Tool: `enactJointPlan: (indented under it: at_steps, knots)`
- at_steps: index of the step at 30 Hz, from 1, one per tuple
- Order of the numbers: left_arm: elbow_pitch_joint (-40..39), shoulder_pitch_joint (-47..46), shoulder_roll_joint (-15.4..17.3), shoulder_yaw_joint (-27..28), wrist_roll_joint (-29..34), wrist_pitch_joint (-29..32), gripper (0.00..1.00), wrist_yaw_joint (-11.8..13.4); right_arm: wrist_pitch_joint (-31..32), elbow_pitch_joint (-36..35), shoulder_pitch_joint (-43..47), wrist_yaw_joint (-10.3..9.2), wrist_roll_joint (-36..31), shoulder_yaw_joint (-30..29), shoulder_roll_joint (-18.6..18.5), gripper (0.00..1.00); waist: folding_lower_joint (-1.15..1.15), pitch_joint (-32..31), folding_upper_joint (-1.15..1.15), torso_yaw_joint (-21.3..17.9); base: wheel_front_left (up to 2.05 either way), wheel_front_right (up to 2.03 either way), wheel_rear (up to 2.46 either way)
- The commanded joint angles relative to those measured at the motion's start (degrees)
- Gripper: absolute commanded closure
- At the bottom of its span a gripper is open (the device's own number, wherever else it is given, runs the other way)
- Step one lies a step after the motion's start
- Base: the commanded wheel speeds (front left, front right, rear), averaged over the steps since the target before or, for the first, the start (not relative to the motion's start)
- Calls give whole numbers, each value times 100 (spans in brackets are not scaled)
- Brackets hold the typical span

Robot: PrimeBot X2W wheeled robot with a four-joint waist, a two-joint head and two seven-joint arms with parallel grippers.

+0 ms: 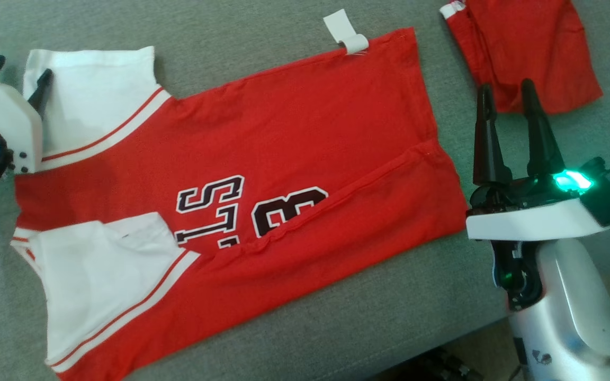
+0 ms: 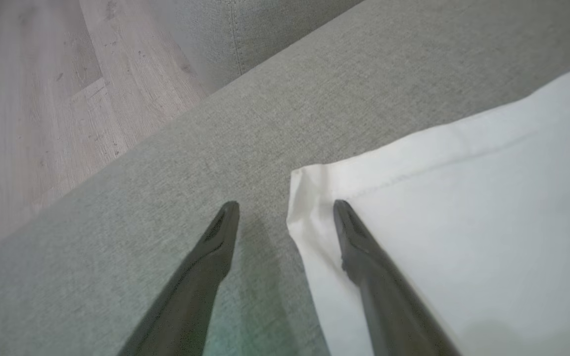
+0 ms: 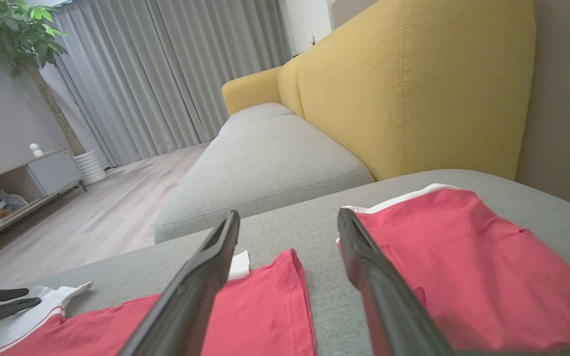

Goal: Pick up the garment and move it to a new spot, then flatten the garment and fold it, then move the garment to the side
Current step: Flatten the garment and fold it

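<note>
Nearest the camera, at the lower right, rose the pale forearm [image 1: 575, 307] of the right arm. Its right hand [image 1: 505, 87] stood just past the hem of the shirt [image 1: 284, 159], fingers spread wide and holding nothing, with a green light glowing at the wrist. The left hand [image 2: 285, 205] was at the left edge, also spread wide and empty. One finger was over the corner of the far sleeve [image 1: 93, 95] and the other over bare cushion [image 1: 337, 328]; whether they touched the cloth could not be told.

The red shirt lay flat across the grey cushion, white sleeves toward the robot's left and hem toward its right. Its near long side was folded in over the body, the fold covering part of the dark lettering on the chest. The near sleeve [image 1: 98, 275] lay folded onto the red cloth. A small white tag [image 1: 344, 32] stuck out from the far corner of the hem.

Beyond the right hand's fingertips lay a second red garment [image 1: 527, 47], apart from the shirt. Farther off were a yellow sofa back [image 3: 413, 89], a wooden floor [image 2: 32, 99], grey curtains [image 3: 176, 74] and a potted plant [image 3: 13, 34].
</note>
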Motion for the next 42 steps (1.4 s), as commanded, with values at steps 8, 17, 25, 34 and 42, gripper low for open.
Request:
enactJointPlan:
  at_steps: [8, 17, 25, 34, 42]
  knots:
    - [84, -361, 287, -459, -611, 236, 0, 10, -62, -210, -120, 12, 45, 21, -28, 0, -1, 20, 0, -106, 0, 0, 0]
    - [-77, -399, 272, -945, -1177, 218, 100, 10, -62, -99, -185, 12, -236, -153, -28, 0, -1, -188, 0, 104, 0, 0, 0]
    - [-255, -488, -56, -924, -998, -1231, 100, 107, 291, 66, -498, 12, -960, -512, -28, 0, -1, -554, 0, 624, 0, 0, 0]
    - [-1276, -41, -181, -980, -752, -2131, 100, 512, 1651, 609, -1217, 12, -1412, -419, -476, 0, -1, -770, 0, 1404, 0, 0, 0]
    - [-2474, 477, -210, -1093, -631, -2354, 100, 981, 2644, 2436, -1969, 12, -1600, -485, -1090, 0, -1, -702, 0, 1969, 0, 0, 0]
